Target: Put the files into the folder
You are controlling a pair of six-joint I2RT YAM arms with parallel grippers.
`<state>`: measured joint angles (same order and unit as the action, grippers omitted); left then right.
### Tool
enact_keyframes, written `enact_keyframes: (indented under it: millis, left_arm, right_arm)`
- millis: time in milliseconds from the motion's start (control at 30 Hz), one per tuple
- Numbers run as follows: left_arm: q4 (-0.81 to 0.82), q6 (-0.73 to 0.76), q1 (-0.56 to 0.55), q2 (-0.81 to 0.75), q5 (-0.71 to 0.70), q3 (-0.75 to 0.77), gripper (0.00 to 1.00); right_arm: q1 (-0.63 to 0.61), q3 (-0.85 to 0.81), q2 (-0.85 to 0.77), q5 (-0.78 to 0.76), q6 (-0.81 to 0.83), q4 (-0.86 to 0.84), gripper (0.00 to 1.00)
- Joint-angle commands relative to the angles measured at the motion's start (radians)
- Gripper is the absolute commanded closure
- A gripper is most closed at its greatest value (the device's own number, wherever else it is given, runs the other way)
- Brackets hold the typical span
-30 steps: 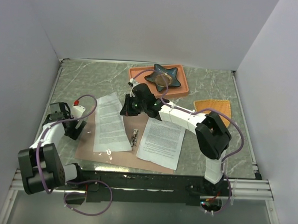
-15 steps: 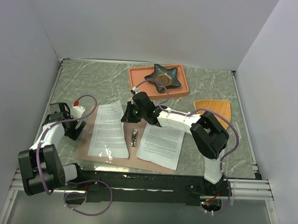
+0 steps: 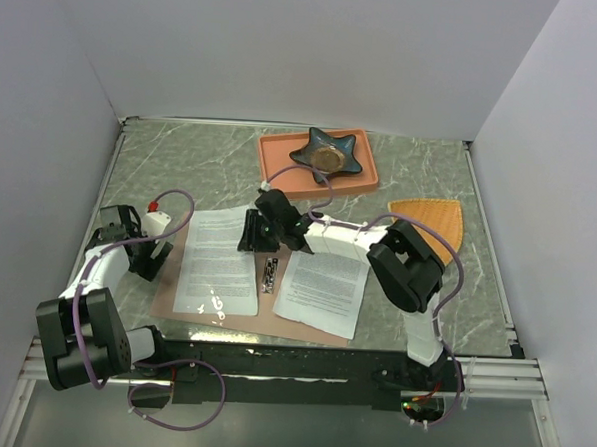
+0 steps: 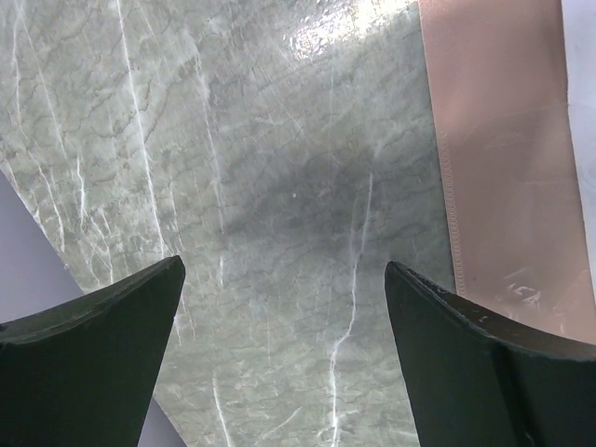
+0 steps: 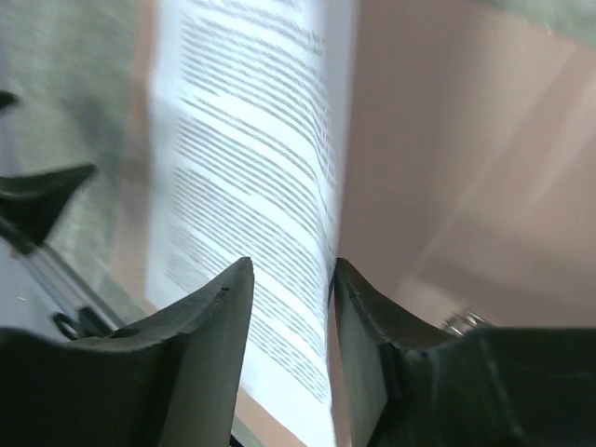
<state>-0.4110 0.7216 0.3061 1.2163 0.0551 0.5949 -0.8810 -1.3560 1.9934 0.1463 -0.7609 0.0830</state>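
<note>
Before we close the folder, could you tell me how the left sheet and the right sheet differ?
The left sheet lies left of the clip; the right sheet lies right of it. The left sheet's edge stands between the parted jaws of the right gripper; the right sheet lies free. Both are white, printed, and rest on the folder.

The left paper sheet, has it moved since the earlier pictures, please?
Yes. The left sheet slid toward the table's near edge and straightened, judged against the silver clip, which stayed put.
</note>
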Motion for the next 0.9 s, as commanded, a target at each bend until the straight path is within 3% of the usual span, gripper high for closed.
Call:
enact_keyframes:
  millis: [0,133,200,233,267,300,367,700,867]
  left_arm:
    - [-0.006,-0.002,0.007,0.002,0.025,0.037,0.04]
    - [-0.011,-0.007,0.005,0.006,0.025,0.046,0.04]
    - [-0.011,-0.005,0.005,0.005,0.023,0.046,0.04]
    - [-0.011,-0.005,0.005,0.005,0.025,0.048,0.04]
    - [-0.012,-0.004,0.005,0.006,0.023,0.048,0.04]
    - [-0.012,-0.005,0.005,0.011,0.026,0.048,0.04]
    - [-0.014,-0.008,0.005,0.012,0.031,0.048,0.04]
    - [-0.035,0.044,0.005,0.049,0.032,0.033,0.04]
    - [-0.038,0.048,0.007,0.04,0.037,0.036,0.04]
  right_arm:
    - [0.002,-0.029,0.03,0.042,0.063,0.092,0.52]
    - [0.019,-0.009,0.035,0.102,0.087,0.075,0.55]
    - [0.019,0.011,0.021,0.11,0.094,0.061,0.63]
    - [0.02,0.014,0.016,0.111,0.094,0.055,0.68]
    - [0.02,0.015,0.004,0.114,0.097,0.051,0.82]
    - [0.022,0.017,-0.001,0.114,0.097,0.044,0.9]
    - [0.022,0.017,-0.014,0.116,0.089,0.02,1.0]
    - [0.013,0.046,-0.057,0.073,-0.086,-0.058,1.0]
    - [-0.019,0.061,-0.087,-0.064,-0.141,-0.006,1.0]
